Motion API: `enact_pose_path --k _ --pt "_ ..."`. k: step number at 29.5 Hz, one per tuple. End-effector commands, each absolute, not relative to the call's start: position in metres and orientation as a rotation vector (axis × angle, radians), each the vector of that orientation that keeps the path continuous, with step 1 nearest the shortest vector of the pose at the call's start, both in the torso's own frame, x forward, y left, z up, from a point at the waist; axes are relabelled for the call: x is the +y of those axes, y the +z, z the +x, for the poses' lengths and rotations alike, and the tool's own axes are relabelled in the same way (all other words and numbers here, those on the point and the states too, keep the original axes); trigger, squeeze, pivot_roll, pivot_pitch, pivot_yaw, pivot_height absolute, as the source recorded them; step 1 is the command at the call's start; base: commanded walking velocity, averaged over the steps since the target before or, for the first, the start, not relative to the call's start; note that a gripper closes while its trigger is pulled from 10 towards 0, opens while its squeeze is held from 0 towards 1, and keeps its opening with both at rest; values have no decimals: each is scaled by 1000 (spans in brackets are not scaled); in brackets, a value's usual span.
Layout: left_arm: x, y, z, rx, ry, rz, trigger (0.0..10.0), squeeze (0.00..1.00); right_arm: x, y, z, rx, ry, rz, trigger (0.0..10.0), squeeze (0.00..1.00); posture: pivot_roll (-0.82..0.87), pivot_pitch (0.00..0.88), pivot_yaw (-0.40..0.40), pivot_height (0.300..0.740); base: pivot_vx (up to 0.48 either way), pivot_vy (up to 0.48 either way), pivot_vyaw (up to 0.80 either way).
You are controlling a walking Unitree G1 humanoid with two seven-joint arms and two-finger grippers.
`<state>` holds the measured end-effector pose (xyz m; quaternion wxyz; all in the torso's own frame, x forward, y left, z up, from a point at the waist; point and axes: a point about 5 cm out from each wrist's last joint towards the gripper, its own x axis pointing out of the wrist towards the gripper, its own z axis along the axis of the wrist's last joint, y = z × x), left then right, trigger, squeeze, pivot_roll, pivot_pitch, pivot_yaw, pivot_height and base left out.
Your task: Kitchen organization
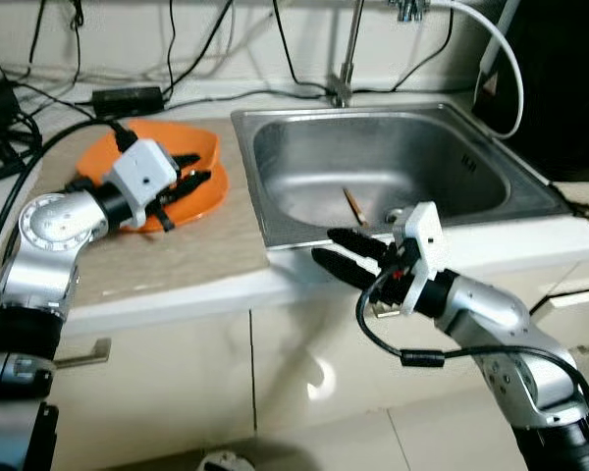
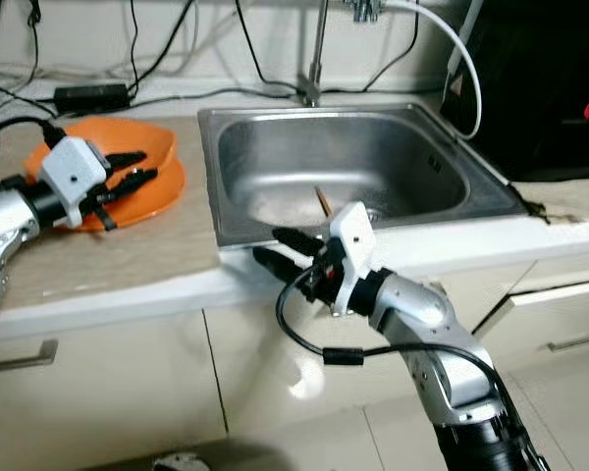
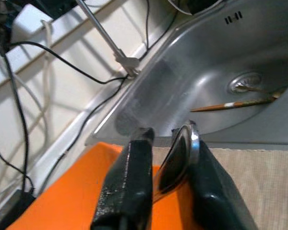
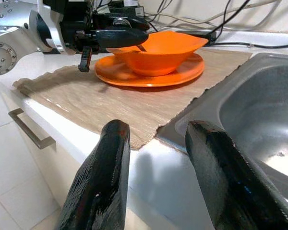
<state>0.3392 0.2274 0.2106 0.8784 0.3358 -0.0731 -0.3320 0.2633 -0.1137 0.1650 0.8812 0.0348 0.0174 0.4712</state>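
A pale counter runs above white cabinet doors, and a stainless sink is sunk into its right part, with the faucet stem rising at the sink's back edge. A woven tan mat is laid on the counter to the left of the sink, reaching the counter's front edge. At the mat's back left corner an orange plate is seen with an orange bowl stacked on it. Black cables are strewn along the counter's back edge by the wall. The left gripper is held over the bowl's near rim, its fingers closed to a narrow gap around a metal spoon, whose bowl end lies pressed against one finger. The right gripper is poised just in front of the counter's front edge, below the sink's front left corner, with its fingers spread well apart and nothing held between them. On the sink floor, near the drain, a thin wooden stick is seen lying at a slant.
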Motion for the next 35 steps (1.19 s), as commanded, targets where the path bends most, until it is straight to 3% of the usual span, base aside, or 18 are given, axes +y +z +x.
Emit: enact_pose_path --k 1,15,22,26,31,33,34,35 --pt "226 215 341 -159 -703 685 0 0 -116 168 264 19 967 62 10000 0 41 35 -17 740 0 0 0" --pt "232 233 345 -236 -616 607 0 0 -117 172 267 -13 937 59 10000 0 43 31 -23 740 0 0 0" --pt "238 288 347 -484 -474 484 0 0 -129 206 290 -192 711 220 10000 0 43 18 -35 740 0 0 0" --pt "237 306 344 -555 -460 434 0 0 -128 215 291 -229 711 263 10000 0 44 12 -39 740 0 0 0" --pt "232 335 339 -678 -433 305 0 0 -126 228 295 -284 658 322 10000 0 48 7 -45 740 0 0 0" --pt "225 351 338 -745 -427 146 0 0 -122 238 295 -316 647 415 10000 0 53 7 -49 740 0 0 0" --pt "213 356 340 -762 -429 -32 0 0 -115 246 294 -330 664 528 10000 0 56 5 -52 740 0 0 0" --pt "213 356 340 -762 -429 -32 0 0 -115 246 294 -330 664 528 10000 0 56 5 -52 740 0 0 0"
